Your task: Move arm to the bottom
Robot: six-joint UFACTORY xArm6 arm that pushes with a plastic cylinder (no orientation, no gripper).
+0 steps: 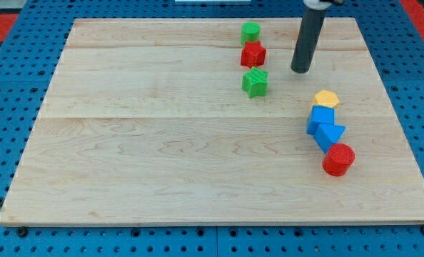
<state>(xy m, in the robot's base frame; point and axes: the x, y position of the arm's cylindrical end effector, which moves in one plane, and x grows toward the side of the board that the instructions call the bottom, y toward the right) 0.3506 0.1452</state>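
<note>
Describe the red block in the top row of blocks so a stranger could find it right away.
Start at the wooden board and go to its top edge, right of centre, where three blocks stand in a short column left of my tip. The red star block is the middle one, between the green block above and the green star block below.

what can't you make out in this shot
- Arm above the rod: cut off by the view's top edge; only the rod and my tip show, right of the red star.
- Two blue blocks: pressed together, so their shapes and the seam are unclear.
- Yellow block: its lower edge merges with the blue ones; touching or overlapping, cannot tell.
</note>
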